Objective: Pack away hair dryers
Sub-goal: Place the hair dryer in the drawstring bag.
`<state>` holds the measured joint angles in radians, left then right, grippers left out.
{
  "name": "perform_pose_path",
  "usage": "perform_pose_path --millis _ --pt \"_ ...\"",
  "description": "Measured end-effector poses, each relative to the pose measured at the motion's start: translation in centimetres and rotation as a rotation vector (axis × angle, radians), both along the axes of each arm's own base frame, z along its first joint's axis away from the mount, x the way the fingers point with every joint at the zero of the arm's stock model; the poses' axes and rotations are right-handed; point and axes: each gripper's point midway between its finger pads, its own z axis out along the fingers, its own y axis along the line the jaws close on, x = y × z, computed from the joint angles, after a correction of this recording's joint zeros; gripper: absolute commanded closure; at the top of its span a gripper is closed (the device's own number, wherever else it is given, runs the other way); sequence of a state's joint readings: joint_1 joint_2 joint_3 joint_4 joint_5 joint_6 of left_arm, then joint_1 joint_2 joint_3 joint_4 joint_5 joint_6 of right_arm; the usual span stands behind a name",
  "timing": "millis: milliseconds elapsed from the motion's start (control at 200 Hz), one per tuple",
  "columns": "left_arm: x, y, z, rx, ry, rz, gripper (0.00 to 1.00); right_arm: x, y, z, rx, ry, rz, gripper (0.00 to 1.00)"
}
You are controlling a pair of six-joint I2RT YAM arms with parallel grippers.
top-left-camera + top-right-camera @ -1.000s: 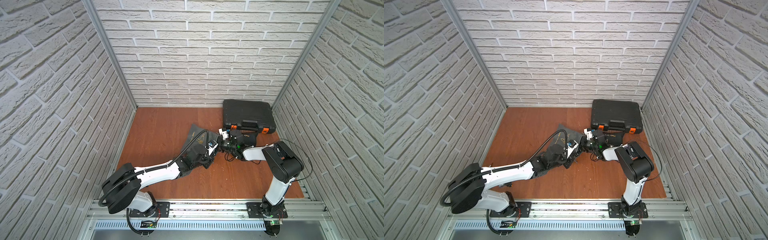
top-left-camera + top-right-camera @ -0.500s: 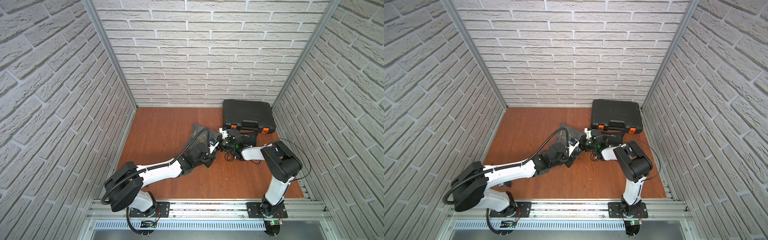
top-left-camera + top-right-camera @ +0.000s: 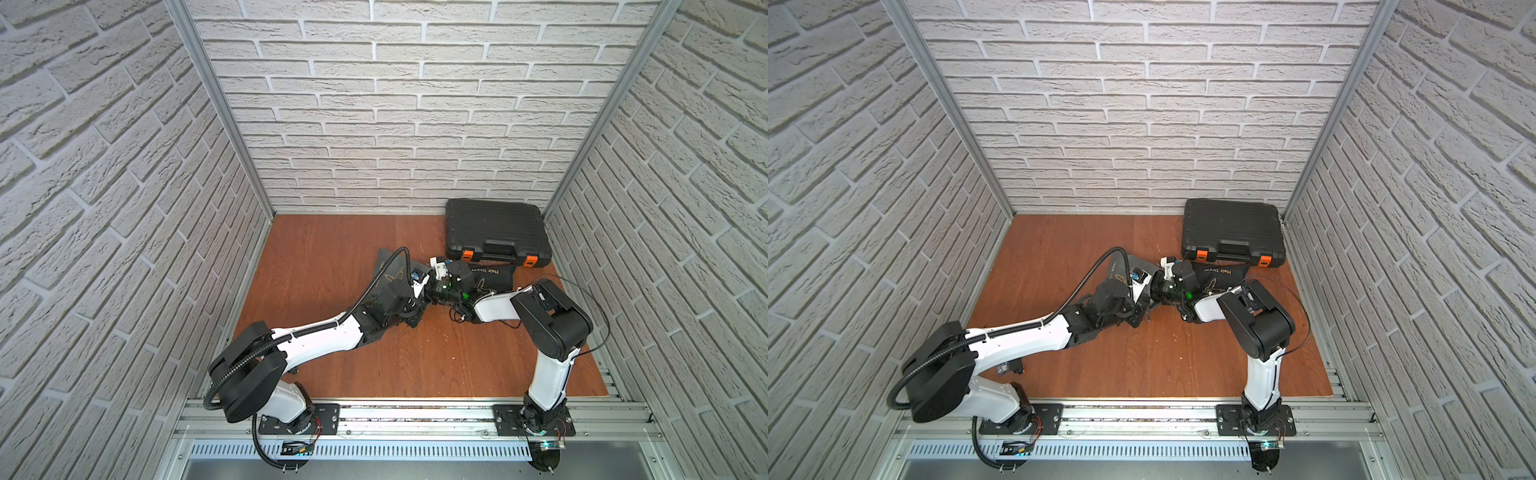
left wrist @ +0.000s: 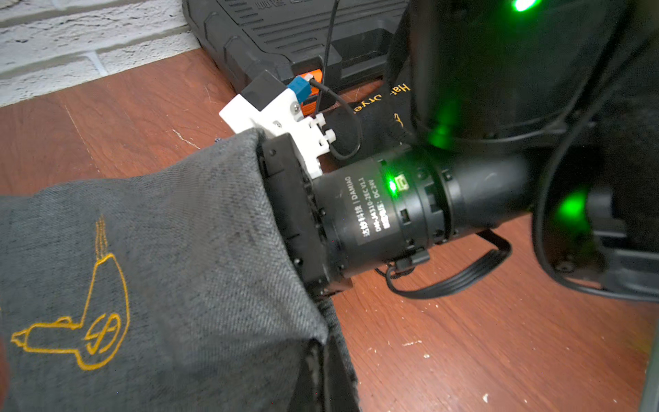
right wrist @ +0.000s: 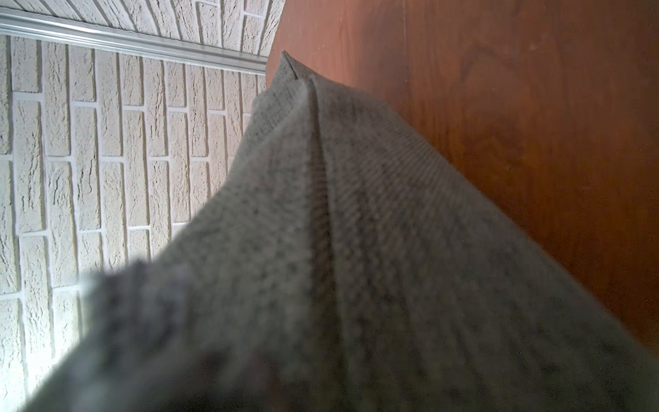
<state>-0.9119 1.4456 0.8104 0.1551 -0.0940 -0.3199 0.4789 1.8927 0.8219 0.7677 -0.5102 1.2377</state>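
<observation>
No hair dryers show in any view; they are hidden. My left gripper (image 4: 322, 360) is shut on the hem of a grey fabric bag (image 4: 160, 249) with a yellow dryer drawing, holding its mouth up off the floor. In both top views the grey bag (image 3: 390, 272) (image 3: 1121, 270) lies mid-floor under the left wrist. My right gripper reaches into that mouth up to its black body (image 4: 296, 214), so the cloth covers its fingers. The right wrist view is filled by the grey bag (image 5: 356, 249) from close up.
A black fabric bag printed "Hair Dryer" (image 3: 492, 277) (image 3: 1219, 276) lies behind the right wrist, against a shut black hard case with orange latches (image 3: 494, 230) (image 3: 1231, 228) in the back right corner. Brick walls enclose the wooden floor (image 3: 324, 257).
The left arm has carried the grey bag's mouth a little toward the back and left, along with the right gripper. The right arm has moved a little to the left.
</observation>
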Motion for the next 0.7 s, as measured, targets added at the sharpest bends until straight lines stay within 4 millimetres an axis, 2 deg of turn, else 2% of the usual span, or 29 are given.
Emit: perform_pose_path --millis 245,425,700 --pt "0.4 0.5 -0.2 -0.001 0.015 0.026 1.00 -0.1 0.4 -0.3 -0.008 0.000 0.004 0.86" --pt "0.5 1.4 -0.5 0.005 0.019 0.051 1.00 -0.3 0.8 -1.2 -0.022 0.015 0.009 0.76" --pt "0.9 2.0 -0.4 0.001 0.025 0.079 1.00 -0.5 1.5 -1.1 -0.035 0.003 0.028 0.64"
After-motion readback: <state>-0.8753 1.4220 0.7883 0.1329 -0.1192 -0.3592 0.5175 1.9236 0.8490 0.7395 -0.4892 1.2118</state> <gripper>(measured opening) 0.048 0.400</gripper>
